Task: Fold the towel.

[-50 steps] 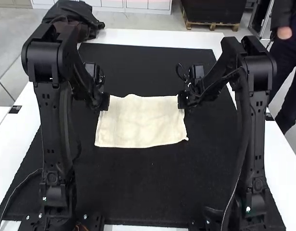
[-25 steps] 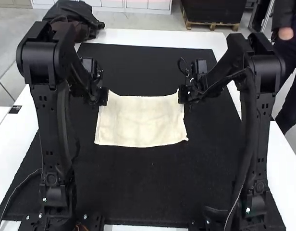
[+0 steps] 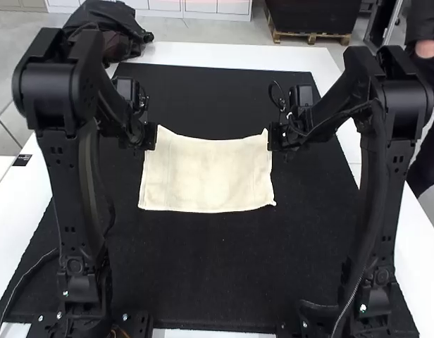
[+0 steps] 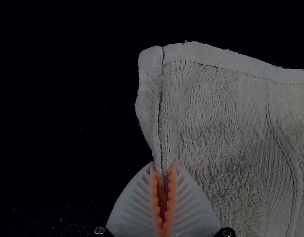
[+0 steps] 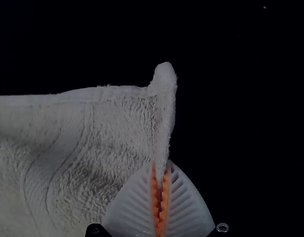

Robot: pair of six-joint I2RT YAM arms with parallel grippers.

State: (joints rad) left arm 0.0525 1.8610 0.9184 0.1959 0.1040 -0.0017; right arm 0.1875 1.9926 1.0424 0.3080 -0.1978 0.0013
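The towel (image 3: 208,176) spans left tool (image 3: 152,137) to right tool (image 3: 273,136), pinched in both.

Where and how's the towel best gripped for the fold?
By the side edges of the towel, just short of its far corners. I'd come from above, fingers straddling each edge. It lies spread as a wide, thin sheet, so holding near both corners should control it best. The left gripper and right gripper pinch it there.

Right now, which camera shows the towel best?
The high view: nearly all the towel shows there. The left wrist view shows one edge pinched by the left hand; the right wrist view, the opposite edge in the right hand.
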